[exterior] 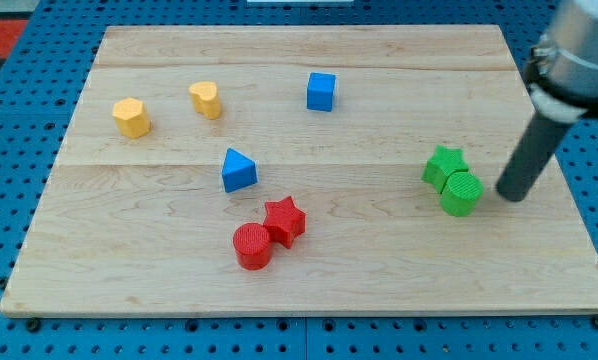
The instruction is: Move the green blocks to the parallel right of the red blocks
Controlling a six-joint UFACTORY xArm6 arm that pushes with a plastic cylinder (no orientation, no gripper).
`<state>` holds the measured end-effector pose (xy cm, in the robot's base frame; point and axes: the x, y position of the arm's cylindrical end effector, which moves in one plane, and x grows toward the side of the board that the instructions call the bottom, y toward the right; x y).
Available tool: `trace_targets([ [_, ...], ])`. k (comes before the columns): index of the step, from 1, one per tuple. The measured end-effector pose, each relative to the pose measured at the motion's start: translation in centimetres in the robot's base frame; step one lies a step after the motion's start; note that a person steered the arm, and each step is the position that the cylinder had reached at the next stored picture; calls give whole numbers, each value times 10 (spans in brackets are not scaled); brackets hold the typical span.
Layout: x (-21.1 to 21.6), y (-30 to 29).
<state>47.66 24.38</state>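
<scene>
A green star block [444, 165] and a green cylinder [462, 193] touch each other at the view's right of the wooden board [309, 290]. A red star block [285, 220] and a red cylinder [252, 246] touch each other at the lower middle. My tip [512, 195] is at the end of the dark rod, just right of the green cylinder, with a small gap between them.
A blue triangular block [237, 170] lies above the red blocks. A blue cube [321, 91] is at the upper middle. Two yellow blocks [132, 117] [206, 99] sit at the upper left. The board's right edge is close behind my tip.
</scene>
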Motion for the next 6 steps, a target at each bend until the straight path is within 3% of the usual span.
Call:
trace_targets([
  [1,-58,-5],
  [2,-87,-34],
  [4,13,-73],
  [5,12,-69],
  [6,-28,-76],
])
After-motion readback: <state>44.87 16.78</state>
